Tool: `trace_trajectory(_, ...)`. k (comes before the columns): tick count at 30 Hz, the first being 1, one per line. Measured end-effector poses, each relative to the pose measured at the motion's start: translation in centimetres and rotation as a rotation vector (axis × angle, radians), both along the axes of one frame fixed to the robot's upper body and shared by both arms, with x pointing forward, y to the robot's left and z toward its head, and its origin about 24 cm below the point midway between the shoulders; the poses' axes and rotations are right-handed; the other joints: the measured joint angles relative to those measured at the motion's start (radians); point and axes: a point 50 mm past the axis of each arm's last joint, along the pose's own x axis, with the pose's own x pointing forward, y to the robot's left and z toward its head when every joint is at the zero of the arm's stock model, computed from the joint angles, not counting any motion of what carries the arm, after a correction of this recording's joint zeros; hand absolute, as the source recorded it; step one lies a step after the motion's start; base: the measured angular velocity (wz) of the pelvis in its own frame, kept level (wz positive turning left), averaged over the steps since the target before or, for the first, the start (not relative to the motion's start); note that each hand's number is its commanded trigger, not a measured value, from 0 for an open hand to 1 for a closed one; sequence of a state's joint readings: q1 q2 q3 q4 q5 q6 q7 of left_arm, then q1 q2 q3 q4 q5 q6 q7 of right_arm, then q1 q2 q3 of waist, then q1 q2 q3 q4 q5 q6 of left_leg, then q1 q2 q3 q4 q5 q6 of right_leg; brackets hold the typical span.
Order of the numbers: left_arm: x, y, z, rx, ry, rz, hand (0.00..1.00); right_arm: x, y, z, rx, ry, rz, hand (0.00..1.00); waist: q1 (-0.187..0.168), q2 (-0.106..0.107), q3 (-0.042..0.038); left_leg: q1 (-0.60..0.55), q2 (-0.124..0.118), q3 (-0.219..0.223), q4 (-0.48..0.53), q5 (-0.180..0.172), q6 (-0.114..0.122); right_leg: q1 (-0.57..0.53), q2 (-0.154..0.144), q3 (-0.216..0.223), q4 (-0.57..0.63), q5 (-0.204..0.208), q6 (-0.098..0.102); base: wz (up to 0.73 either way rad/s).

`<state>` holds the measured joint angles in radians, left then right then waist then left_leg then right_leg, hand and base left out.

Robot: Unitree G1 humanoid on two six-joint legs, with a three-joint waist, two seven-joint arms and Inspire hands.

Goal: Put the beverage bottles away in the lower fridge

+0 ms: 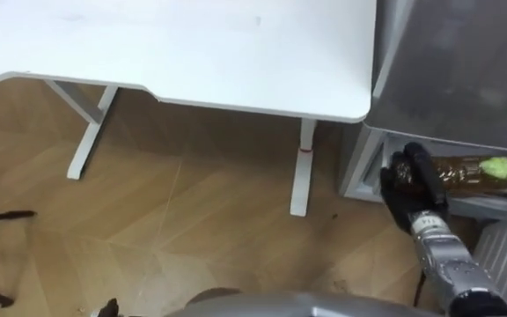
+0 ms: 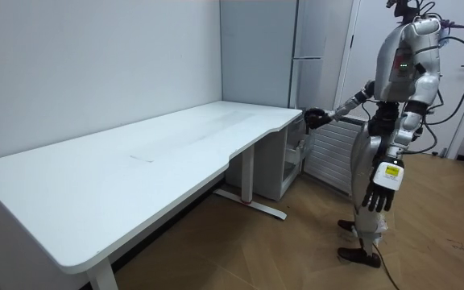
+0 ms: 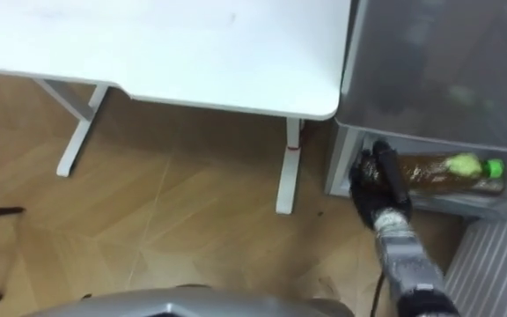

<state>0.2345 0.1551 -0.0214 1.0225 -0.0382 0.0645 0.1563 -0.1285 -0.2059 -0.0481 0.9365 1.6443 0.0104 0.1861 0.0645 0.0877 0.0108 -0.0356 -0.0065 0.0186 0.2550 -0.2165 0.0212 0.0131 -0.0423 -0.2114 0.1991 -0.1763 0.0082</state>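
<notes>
A drink bottle (image 1: 475,173) of brown liquid with a green label and green cap is held on its side in front of the open lower compartment of the grey fridge (image 1: 465,79). My right hand (image 1: 412,189) reaches from the lower right, its dark fingers curled round the bottle's bottom end. In the room view I stand upright in front of the fridge (image 2: 256,56) with the right hand (image 2: 316,118) stretched toward the low opening. My left hand (image 2: 383,192) hangs at my side with relaxed fingers, holding nothing.
A large white table (image 1: 192,53) stands left of the fridge, its leg (image 1: 302,167) close to the fridge's corner. A ribbed white panel (image 1: 504,255) stands at the lower right beside my right arm. Wooden floor lies under the table.
</notes>
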Motion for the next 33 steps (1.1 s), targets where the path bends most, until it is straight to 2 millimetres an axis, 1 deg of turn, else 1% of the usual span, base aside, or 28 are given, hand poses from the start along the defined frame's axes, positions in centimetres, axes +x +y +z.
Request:
trace_trajectory(1,0.2,0.0,0.0,-0.002,-0.003,-0.007,0.0,0.4,-0.1,0.2,0.002,-0.007,-0.009,1.0,-0.001,0.0,0.0019,-0.009,0.0,0.0,0.002,0.0,0.001,-0.009,-0.001,-0.003,0.004,0.0,0.0,0.11)
trace_trajectory(2,0.5,-0.1,0.0,-0.01,-0.005,-0.016,0.0,1.0,-0.3,0.5,0.006,-0.023,-0.024,1.0,-0.001,0.003,0.0004,-0.028,-0.002,0.001,0.004,0.003,0.002,-0.029,-0.004,-0.005,0.008,0.0,0.0,0.05)
trace_trajectory(3,0.6,-0.1,0.0,-0.012,-0.005,-0.02,0.0,1.2,-0.3,0.6,0.003,-0.032,-0.019,1.0,-0.003,0.005,-0.0002,-0.036,-0.003,0.001,0.004,0.006,0.003,-0.038,-0.007,-0.006,0.01,0.0,0.0,0.06)
trace_trajectory(5,1.4,-0.3,0.0,-0.028,-0.016,-0.051,0.0,2.1,-0.5,1.1,0.001,-0.056,-0.009,1.0,-0.007,0.007,0.0046,-0.077,-0.007,0.007,0.004,0.017,0.008,-0.094,-0.018,-0.007,0.041,0.0,0.0,0.0)
trace_trajectory(7,2.4,-0.5,0.1,-0.041,-0.032,-0.077,0.0,2.7,-0.8,1.5,-0.006,-0.069,-0.004,1.0,-0.005,0.006,0.007,-0.104,-0.008,0.013,0.004,0.026,0.013,-0.137,-0.027,-0.003,0.064,0.0,0.001,-0.09)
trace_trajectory(8,3.0,-0.7,0.1,-0.045,-0.047,-0.092,0.0,3.2,-0.8,1.7,-0.003,-0.073,0.001,1.0,-0.002,0.006,0.0089,-0.12,-0.008,0.022,0.004,0.03,0.016,-0.164,-0.03,0.007,0.078,0.001,0.001,-0.17)
trace_trajectory(10,3.7,-0.8,0.3,-0.053,-0.075,-0.09,0.0,3.9,-0.9,2.0,0.0,-0.063,-0.003,1.0,-0.002,0.007,0.0111,-0.145,-0.011,0.034,0.005,0.038,0.019,-0.198,-0.038,0.011,0.097,0.003,0.002,-0.13)
trace_trajectory(12,5.1,-0.9,0.5,-0.07,-0.111,-0.077,0.0,4.7,-1.4,2.4,0.015,-0.053,-0.045,1.0,0.0,0.009,0.0159,-0.179,-0.02,0.036,0.005,0.053,0.023,-0.247,-0.049,0.015,0.126,0.003,0.002,0.0)
trace_trajectory(14,5.7,-1.0,0.6,-0.074,-0.134,-0.077,0.0,5.4,-1.7,3.0,0.028,-0.061,-0.074,1.0,0.0,0.009,0.0174,-0.216,-0.027,0.039,0.006,0.065,0.027,-0.296,-0.06,0.017,0.151,0.002,0.003,0.0)
trace_trajectory(15,5.9,-1.0,0.6,-0.075,-0.138,-0.08,0.0,5.5,-1.8,3.1,0.031,-0.064,-0.083,1.0,0.002,0.009,0.0176,-0.227,-0.028,0.041,0.005,0.069,0.028,-0.307,-0.062,0.018,0.155,0.002,0.003,0.0)
trace_trajectory(16,6.1,-1.0,0.7,-0.075,-0.139,-0.084,0.0,5.6,-2.1,3.2,0.038,-0.06,-0.101,1.0,0.015,0.008,0.0192,-0.239,-0.029,0.047,0.006,0.073,0.029,-0.326,-0.064,0.023,0.164,0.002,0.002,-0.06)
trace_trajectory(17,6.0,-1.0,0.6,-0.077,-0.131,-0.083,0.0,5.4,-2.4,3.1,0.04,-0.045,-0.117,1.0,0.021,0.006,0.0201,-0.243,-0.028,0.05,0.007,0.074,0.029,-0.331,-0.064,0.023,0.165,0.003,0.002,-0.04)
trace_trajectory(21,5.5,-0.9,0.4,-0.081,-0.112,-0.081,0.0,5.1,-2.6,2.8,0.053,-0.019,-0.143,1.0,0.029,0.003,0.0226,-0.277,-0.027,0.052,0.02,0.074,0.028,-0.364,-0.067,0.021,0.18,0.002,0.0,0.02)
trace_trajectory(24,5.8,-1.0,0.5,-0.092,-0.118,-0.094,0.0,6.2,-2.5,3.7,0.048,-0.038,-0.131,1.0,0.027,-0.009,0.0306,-0.343,-0.034,0.065,0.039,0.081,0.03,-0.45,-0.078,0.034,0.228,-0.001,-0.004,-0.04)
trace_trajectory(28,6.4,-0.8,0.7,-0.087,-0.142,-0.099,0.0,6.9,-2.7,4.3,0.045,-0.039,-0.132,1.0,0.026,-0.025,0.0389,-0.387,-0.038,0.071,0.053,0.084,0.031,-0.497,-0.082,0.045,0.249,-0.002,-0.004,-0.01)
trace_trajectory(30,6.7,-0.7,0.8,-0.087,-0.151,-0.103,0.0,7.5,-2.9,4.9,0.045,-0.04,-0.137,1.0,0.027,-0.035,0.0376,-0.407,-0.039,0.076,0.057,0.087,0.035,-0.521,-0.088,0.045,0.255,-0.002,-0.004,0.0)
trace_trajectory(31,6.8,-0.7,0.8,-0.088,-0.154,-0.104,0.0,7.7,-2.9,5.1,0.044,-0.043,-0.137,1.0,0.027,-0.036,0.0385,-0.411,-0.039,0.077,0.058,0.087,0.036,-0.524,-0.089,0.045,0.255,-0.002,-0.004,0.0)
trace_trajectory(33,7.2,-0.8,0.9,-0.09,-0.161,-0.107,0.0,8.0,-3.1,5.5,0.043,-0.048,-0.141,1.0,0.026,-0.039,0.0374,-0.412,-0.041,0.077,0.058,0.088,0.037,-0.525,-0.092,0.044,0.252,-0.002,-0.003,0.0)
